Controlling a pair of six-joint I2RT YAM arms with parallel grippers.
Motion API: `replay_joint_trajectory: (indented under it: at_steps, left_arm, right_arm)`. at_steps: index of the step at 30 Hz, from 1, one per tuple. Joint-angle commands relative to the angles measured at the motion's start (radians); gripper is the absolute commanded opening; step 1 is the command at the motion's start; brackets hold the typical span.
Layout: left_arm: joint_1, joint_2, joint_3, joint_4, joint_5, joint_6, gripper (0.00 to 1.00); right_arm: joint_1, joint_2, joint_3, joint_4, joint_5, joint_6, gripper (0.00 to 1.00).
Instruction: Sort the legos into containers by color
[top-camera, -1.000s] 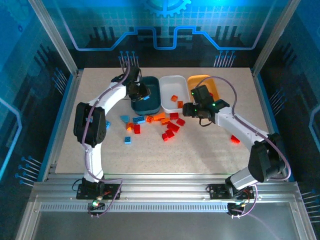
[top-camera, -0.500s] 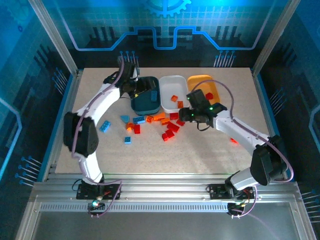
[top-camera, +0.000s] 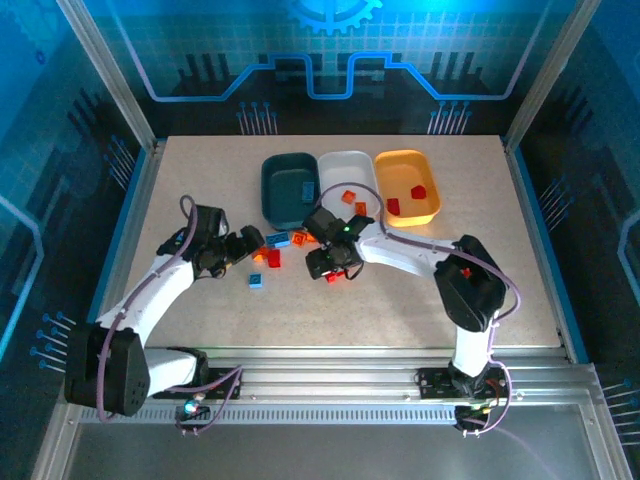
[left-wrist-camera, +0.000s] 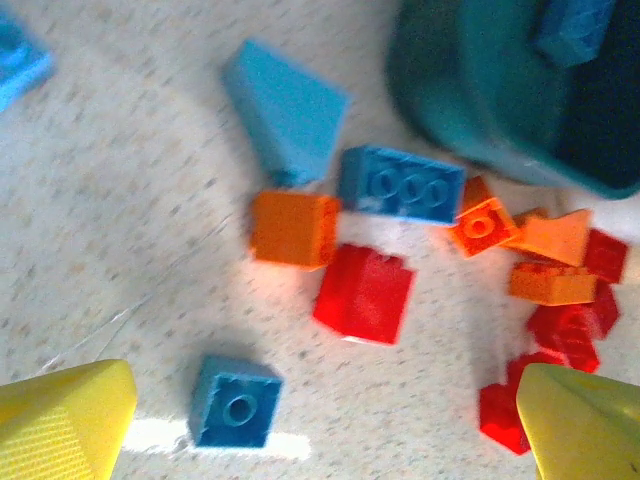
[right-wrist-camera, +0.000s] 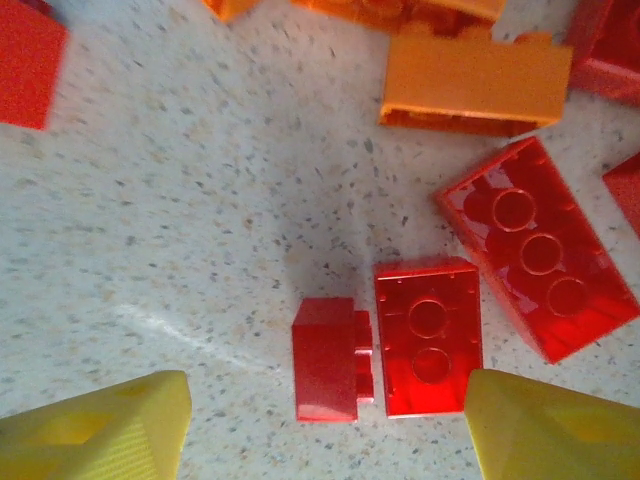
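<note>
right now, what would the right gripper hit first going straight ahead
The right gripper would probably meet the small red brick centred between its fingers; the two-stud red brick sits beside. Depth is unclear.

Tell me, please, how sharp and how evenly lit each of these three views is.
Top external: a blue cast on the walls, with even light on the table. Left wrist: soft all over, the dark teal tub most smeared. Right wrist: sharp, studs on the small red brick readable, a faint shadow nearby.
</note>
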Motion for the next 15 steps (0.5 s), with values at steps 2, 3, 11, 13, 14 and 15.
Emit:
replay_joint_trajectory:
  at_steps: [2,3,11,13,14,15]
  left_arm:
    - [0.003,-0.045,-0.036,0.069,0.051,-0.043,0.99]
    - [0.004,-0.042,-0.04,0.075,0.054,-0.044,0.99]
    - [0.004,-0.028,-0.04,0.097,0.074,-0.044,0.99]
    - [0.004,-0.026,-0.043,0.101,0.076,-0.043,0.99]
    - [0.003,-0.025,-0.045,0.102,0.076,-0.042,0.99]
    - [0.003,-0.025,-0.047,0.102,0.078,-0.042,0.99]
  right_arm:
    - [-0.003,0.037,0.03,-0.074,0.008,0.005,0.71]
    - [0.001,0.048,0.033,-0.068,-0.01,-0.005,0.68]
    - [0.063,0.084,0.042,-0.079,0.004,-0.009,0.53]
    - [0.064,0.101,0.045,-0.082,0.005,0.003,0.47]
    - [0.064,0.103,0.047,-0.082,0.007,0.007,0.44]
    - [0.066,0.105,0.048,-0.083,0.01,0.008,0.4]
